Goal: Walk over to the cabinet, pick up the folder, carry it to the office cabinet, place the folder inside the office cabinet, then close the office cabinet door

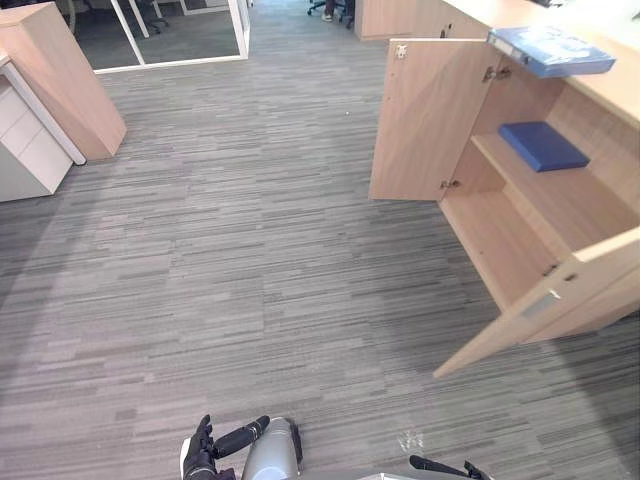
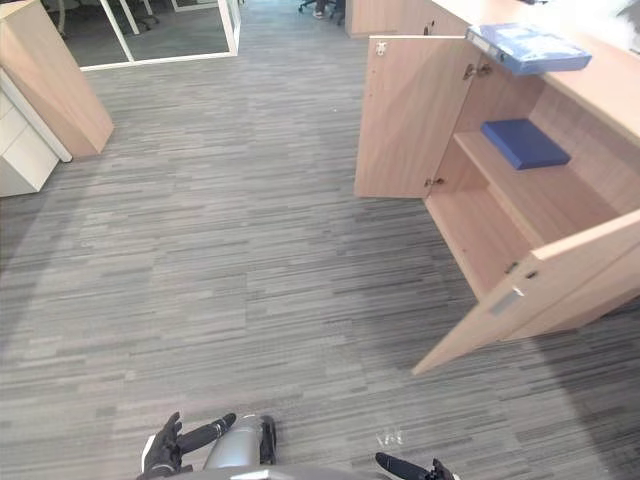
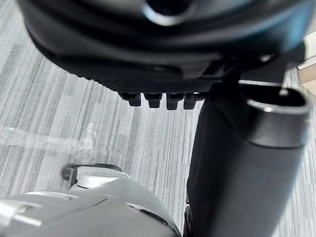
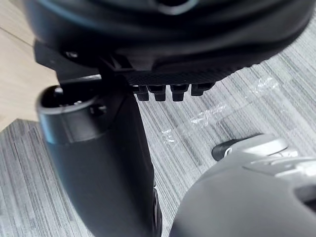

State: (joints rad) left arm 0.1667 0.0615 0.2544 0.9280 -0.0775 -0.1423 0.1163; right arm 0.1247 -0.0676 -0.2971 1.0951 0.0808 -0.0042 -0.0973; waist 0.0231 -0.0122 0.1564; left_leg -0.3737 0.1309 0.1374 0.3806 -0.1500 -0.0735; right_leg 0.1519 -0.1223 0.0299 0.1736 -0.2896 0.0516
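A light blue folder [image 1: 555, 45] lies flat on the cabinet top [image 1: 620, 95], well ahead of the right hand [image 1: 440, 466] and off to its right. One corner juts past the front edge, pointing back toward the hand's left. I cannot tell its long axis from here. Below it, a dark blue folder [image 1: 543, 145] lies flat on the shelf [image 1: 580, 200] between two open doors, the far one [image 1: 430, 120] and the near one [image 1: 545, 300]. The right hand hangs low over the carpet [image 1: 250, 250], fingers relaxed and holding nothing. The left hand [image 1: 200, 455], beside it, is likewise loose and bare.
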